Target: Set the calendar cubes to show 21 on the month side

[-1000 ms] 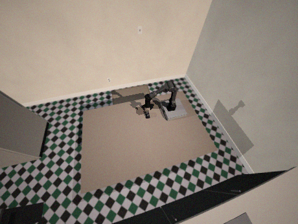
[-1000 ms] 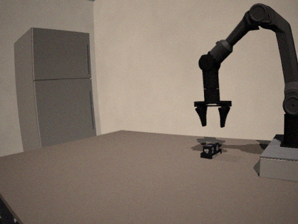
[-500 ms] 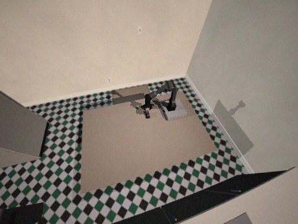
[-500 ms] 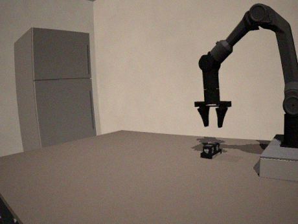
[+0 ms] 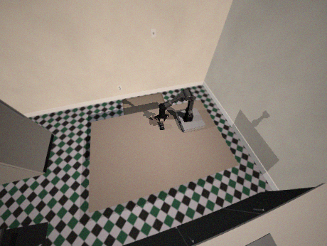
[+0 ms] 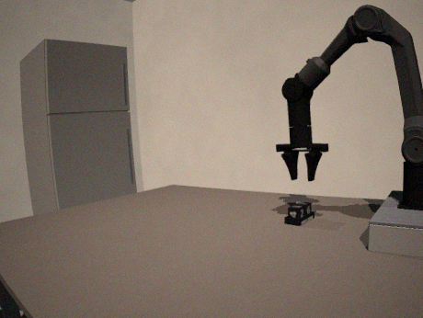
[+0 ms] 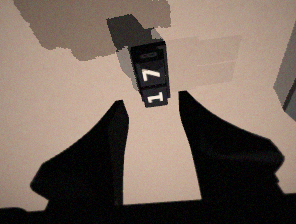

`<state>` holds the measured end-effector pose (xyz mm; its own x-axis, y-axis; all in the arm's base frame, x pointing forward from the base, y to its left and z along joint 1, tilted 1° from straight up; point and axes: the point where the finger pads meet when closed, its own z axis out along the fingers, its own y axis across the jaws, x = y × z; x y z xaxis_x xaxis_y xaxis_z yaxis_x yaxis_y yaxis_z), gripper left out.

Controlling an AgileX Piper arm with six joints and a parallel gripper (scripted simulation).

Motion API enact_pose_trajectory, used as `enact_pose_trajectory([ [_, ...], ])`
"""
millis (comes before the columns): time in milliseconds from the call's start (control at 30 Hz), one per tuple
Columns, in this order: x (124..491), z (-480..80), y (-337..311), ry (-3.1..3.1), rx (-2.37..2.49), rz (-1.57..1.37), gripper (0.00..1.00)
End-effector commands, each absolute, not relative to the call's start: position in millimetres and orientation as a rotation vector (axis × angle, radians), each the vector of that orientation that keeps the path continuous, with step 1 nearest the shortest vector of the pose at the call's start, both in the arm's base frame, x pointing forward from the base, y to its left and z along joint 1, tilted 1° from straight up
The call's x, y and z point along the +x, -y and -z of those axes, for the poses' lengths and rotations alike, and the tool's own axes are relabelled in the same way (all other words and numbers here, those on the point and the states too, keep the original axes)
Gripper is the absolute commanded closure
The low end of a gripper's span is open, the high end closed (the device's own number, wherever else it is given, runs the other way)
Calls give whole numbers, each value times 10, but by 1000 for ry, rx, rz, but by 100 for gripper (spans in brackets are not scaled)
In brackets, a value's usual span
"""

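The calendar is a small dark tray (image 6: pixel 299 214) holding two black cubes side by side, flat on the tan table near the arm's base. In the wrist view the cubes' top faces show a white 7 (image 7: pixel 150 75) and a white 1 (image 7: pixel 156 97). The tray also shows as a small dark block in the top view (image 5: pixel 161 126). My gripper (image 6: pixel 302 176) hangs pointing down, well above the tray and nearly over it. Its fingers stand partly open with nothing between them; only bare table shows in the gap.
The arm's grey base block (image 6: pixel 396 230) stands on the table right of the tray. A grey refrigerator (image 6: pixel 80 121) stands beyond the table's far left. The table (image 5: pixel 153 156) sits on a checkered floor in a room corner.
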<state>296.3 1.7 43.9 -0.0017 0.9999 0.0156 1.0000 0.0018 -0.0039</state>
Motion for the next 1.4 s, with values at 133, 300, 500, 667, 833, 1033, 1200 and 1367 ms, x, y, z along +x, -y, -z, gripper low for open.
enact_pose_trajectory([
  [133, 2956, -429, -18, 2214, -2206, 8, 36],
  [300, 2956, -429, -18, 2214, -2206, 8, 36],
  [500, 2955, -424, -18, 2214, -2206, 8, 36],
  [667, 2954, -405, -19, 2214, -2206, 7, 36],
  [833, 2952, -384, -20, 2213, -2207, 6, 36],
  [1033, 2952, -324, -22, 2212, -2207, 6, 36],
  [1200, 2951, -256, -26, 2212, -2207, 6, 36],
  [1367, 2952, -210, -28, 2212, -2207, 7, 36],
])
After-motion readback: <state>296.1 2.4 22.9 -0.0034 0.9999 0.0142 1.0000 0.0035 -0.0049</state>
